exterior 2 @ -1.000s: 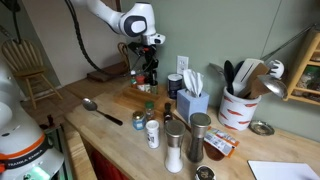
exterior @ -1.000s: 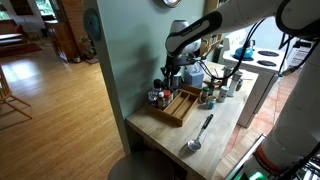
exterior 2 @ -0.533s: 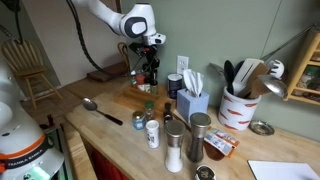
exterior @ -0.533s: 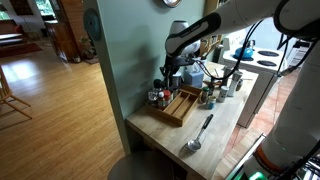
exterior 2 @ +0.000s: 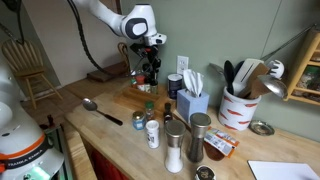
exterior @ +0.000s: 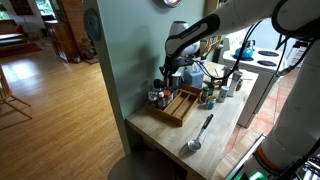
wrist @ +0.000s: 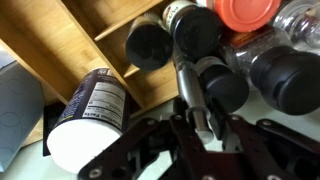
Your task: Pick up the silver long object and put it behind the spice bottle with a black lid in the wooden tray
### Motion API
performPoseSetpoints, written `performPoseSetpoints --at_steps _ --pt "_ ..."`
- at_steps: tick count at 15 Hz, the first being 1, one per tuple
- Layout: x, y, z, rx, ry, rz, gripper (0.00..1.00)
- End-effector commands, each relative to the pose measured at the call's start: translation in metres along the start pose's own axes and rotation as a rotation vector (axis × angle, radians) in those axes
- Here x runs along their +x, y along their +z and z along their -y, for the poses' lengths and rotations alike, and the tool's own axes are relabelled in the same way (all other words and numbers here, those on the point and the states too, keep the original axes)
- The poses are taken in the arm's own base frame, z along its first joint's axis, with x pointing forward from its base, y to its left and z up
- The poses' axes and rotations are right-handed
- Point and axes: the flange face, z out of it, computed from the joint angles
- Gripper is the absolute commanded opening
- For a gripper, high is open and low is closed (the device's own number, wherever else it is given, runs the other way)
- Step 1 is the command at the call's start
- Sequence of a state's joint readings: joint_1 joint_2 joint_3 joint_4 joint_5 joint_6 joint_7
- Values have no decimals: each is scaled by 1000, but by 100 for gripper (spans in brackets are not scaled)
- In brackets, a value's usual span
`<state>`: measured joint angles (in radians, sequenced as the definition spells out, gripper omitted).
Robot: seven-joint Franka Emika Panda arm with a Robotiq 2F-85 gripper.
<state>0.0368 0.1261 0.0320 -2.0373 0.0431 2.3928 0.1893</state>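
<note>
A shiny metal spoon (exterior: 199, 133) lies loose on the counter, in front of the wooden tray (exterior: 180, 106); it also shows in an exterior view (exterior 2: 98, 107). My gripper (exterior: 170, 76) hangs over the tray's far end (exterior 2: 138, 92) among spice bottles. In the wrist view my gripper (wrist: 198, 116) is shut on a silver cylindrical rod (wrist: 188, 80) that points toward black-lidded bottles (wrist: 148, 45) beside the tray's dividers (wrist: 90, 40).
A labelled bottle with a white cap (wrist: 85, 115) stands upright by the tray. A tissue box (exterior 2: 190, 101), a utensil crock (exterior 2: 238, 106) and several shakers (exterior 2: 175, 145) stand on the counter. The wall is close behind the tray.
</note>
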Motion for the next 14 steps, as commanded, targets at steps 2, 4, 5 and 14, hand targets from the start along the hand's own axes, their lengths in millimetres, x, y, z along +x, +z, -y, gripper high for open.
performPoseSetpoints --at_steps 2,4,5,14 --pt "-1 -3 -8 -22 13 -25 7" --pt "-1 -3 -9 -23 12 -20 7" --pt "-1 -1 -9 -23 9 -15 7" --pt "-4 16 -3 -11 40 -33 7"
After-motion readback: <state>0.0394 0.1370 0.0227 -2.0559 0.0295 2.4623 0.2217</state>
